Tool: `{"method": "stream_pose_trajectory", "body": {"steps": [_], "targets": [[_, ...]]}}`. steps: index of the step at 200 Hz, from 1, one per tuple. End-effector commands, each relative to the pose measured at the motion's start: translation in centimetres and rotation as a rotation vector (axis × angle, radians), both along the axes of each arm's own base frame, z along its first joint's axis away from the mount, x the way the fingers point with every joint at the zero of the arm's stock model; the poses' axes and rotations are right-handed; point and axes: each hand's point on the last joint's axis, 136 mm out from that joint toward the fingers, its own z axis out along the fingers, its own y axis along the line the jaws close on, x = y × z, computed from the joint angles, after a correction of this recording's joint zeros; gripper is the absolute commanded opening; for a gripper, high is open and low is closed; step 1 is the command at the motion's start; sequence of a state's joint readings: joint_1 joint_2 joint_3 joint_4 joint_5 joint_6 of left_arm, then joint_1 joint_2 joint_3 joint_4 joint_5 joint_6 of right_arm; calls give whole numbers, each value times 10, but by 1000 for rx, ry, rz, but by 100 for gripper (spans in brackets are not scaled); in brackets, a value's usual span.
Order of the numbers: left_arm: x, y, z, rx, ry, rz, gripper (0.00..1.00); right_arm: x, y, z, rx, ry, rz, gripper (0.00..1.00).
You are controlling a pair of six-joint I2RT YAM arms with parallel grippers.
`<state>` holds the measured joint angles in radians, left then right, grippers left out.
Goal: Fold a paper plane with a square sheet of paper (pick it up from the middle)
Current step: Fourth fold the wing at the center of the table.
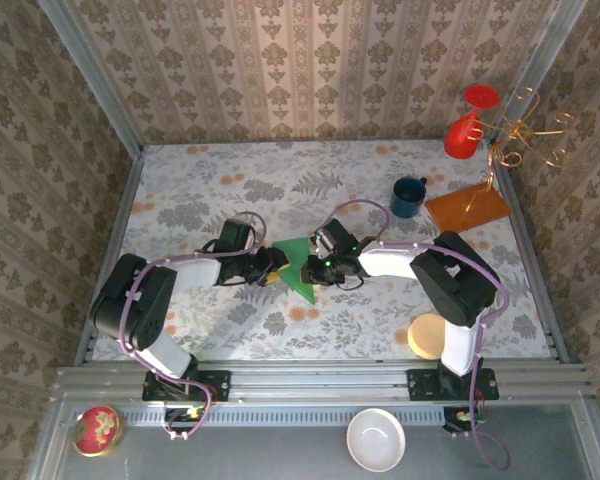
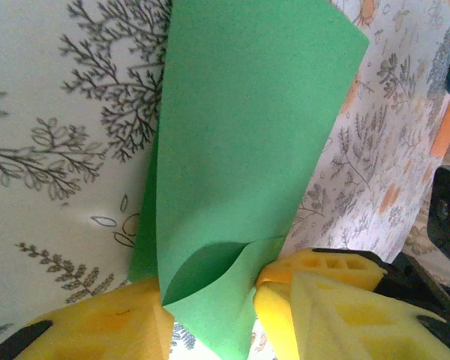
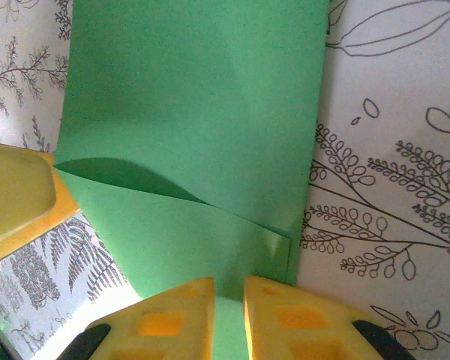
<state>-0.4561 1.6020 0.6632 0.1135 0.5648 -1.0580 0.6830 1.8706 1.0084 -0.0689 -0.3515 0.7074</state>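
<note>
Middle of the table (image 1: 200, 190): the left gripper (image 1: 273, 270) and the right gripper (image 1: 311, 270) face each other across the green sheet of paper (image 1: 293, 260); no gap to pass between them
Far left corner: bare cloth; free room
Far edge, middle: bare; free room
Far right corner: blue mug (image 1: 410, 197), orange board (image 1: 467, 208), red vase (image 1: 464, 135) and wire stand (image 1: 528, 135) stand close together; tight
Near left: left arm (image 1: 145, 295) lies across it
Near right: right arm (image 1: 460, 275); tan disc (image 1: 428, 335) just beside its base
Sides: walls (image 1: 280, 70) close the left, far and right edges
</note>
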Motion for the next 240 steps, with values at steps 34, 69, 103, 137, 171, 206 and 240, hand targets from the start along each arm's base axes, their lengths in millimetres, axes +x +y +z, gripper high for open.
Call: {"method": "stream_pose_trajectory", "body": {"steps": [34, 69, 103, 137, 171, 206, 240], "targets": [[9, -2, 11, -40, -44, -60, 37, -6, -8, -15, -43, 50, -6, 20], [7, -4, 6, -54, -28, -102, 34, -6, -9, -16, -46, 49, -3, 20], [7, -9, 7, -69, -32, -145, 31, -6, -10, -16, -48, 48, -4, 20], [5, -9, 1, -61, -19, -170, 28, -6, -10, -15, -49, 45, -4, 20], [2, -9, -1, -64, -12, -185, 25, -6, -11, -15, -50, 43, -3, 20], [2, -9, 2, -66, -18, -190, 22, -4, -11, -13, -49, 33, 3, 20], [2, -8, 3, -64, -19, -189, 14, 2, -11, -2, -49, -16, 38, 21]]}}
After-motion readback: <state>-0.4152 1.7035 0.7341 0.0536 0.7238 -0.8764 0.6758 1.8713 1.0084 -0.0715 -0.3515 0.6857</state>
